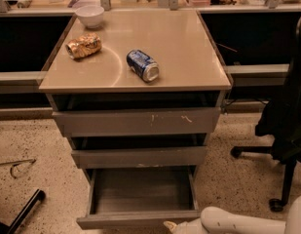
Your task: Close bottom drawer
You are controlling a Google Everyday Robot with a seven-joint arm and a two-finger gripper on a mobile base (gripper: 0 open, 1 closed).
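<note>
The bottom drawer [140,220] is the lowest of three in a grey cabinet. It is pulled out as a wide shallow tray and nothing shows inside it. Its plain front strip runs along the bottom of the view. My gripper [170,225] reaches in from the lower right on a white arm [237,222]. Its tip is at the right part of the front strip, at or just in front of it. Above are the mid-height drawer front [139,157] and the tall scratched drawer front [138,122].
On the cabinet top [179,48] lie a blue can [142,65] on its side, a crumpled snack bag [84,45] and a white bowl [89,15]. A black office chair [286,130] stands at the right. A black bar [23,213] and a wire lie on the speckled floor at the left.
</note>
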